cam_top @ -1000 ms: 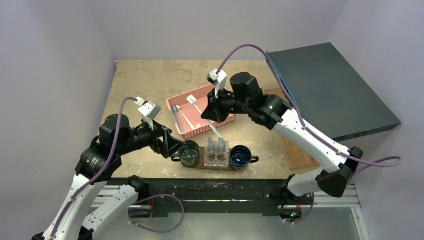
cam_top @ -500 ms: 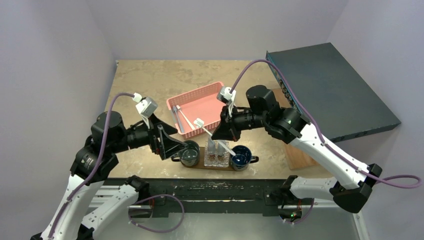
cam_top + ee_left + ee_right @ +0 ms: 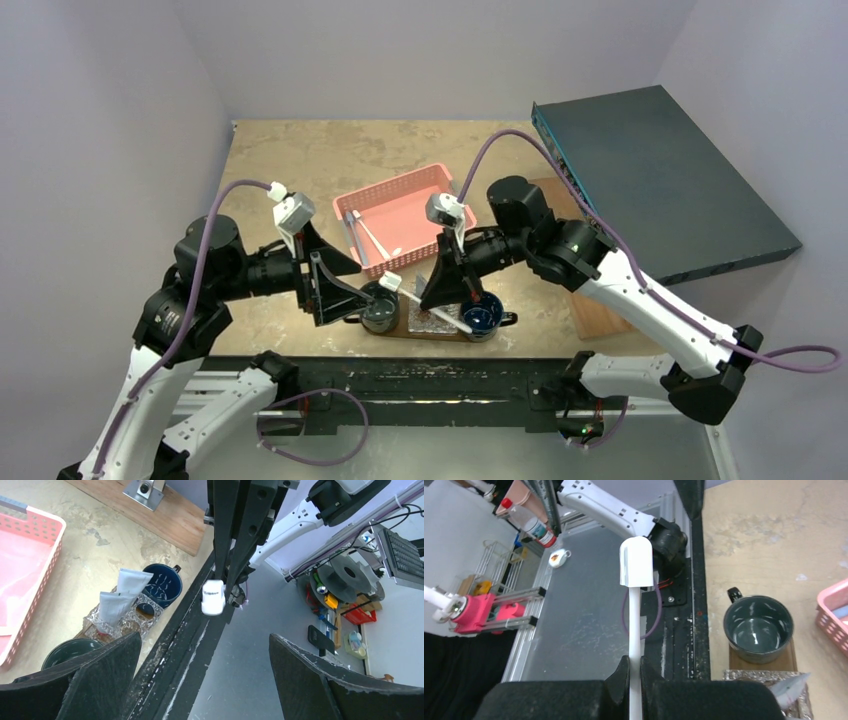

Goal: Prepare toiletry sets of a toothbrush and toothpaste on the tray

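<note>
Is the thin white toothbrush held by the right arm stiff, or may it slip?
Probably stiff: the toothbrush runs straight out of the right gripper without sagging. Likely light, being so thin. Its narrow handle might pivot between the shut jaws if the head bumps something.

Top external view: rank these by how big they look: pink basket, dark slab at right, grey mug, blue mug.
1. Dark slab
2. Pink basket
3. Grey mug and blue mug: they look about the same size, so I leave them unranked.
</note>
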### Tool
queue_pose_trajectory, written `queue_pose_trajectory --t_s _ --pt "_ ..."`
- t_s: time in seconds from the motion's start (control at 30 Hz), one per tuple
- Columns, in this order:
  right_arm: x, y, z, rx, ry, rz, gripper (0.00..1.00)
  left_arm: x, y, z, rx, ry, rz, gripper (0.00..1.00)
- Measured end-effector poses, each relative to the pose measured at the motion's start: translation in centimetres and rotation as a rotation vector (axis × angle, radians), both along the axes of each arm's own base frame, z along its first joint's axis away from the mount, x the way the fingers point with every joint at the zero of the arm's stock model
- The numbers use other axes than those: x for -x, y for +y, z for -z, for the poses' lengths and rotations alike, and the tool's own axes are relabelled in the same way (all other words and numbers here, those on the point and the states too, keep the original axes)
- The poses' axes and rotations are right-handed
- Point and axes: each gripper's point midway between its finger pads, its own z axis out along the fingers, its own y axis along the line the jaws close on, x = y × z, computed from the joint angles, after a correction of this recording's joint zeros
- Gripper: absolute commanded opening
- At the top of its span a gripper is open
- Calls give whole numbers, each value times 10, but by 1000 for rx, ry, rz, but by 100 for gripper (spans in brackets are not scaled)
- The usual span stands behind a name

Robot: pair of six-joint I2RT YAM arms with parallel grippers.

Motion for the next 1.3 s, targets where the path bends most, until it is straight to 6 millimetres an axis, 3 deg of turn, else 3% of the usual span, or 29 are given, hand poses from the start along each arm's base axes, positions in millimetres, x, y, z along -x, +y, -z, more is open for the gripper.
queue_pose_trajectory --t_s 0.13,0.33,0.5,0.8,1.1,1.3 --pt "12 11 1 8 12 -58 0 0 -2 1 -4 16 15 96" --pt "13 26 5 16 25 -82 0 0 -3 3 -10 33 23 91" --pt "14 34 -1 -5 26 -84 0 4 -2 1 -1 32 32 74" --pt "11 43 -15 -49 30 -74 0 12 0 -4 15 10 43 61" --pt "10 52 -12 -46 46 -75 0 12 0 -9 40 -9 37 52" --pt "10 53 -14 -48 50 -72 0 12 0 -13 54 -18 33 38"
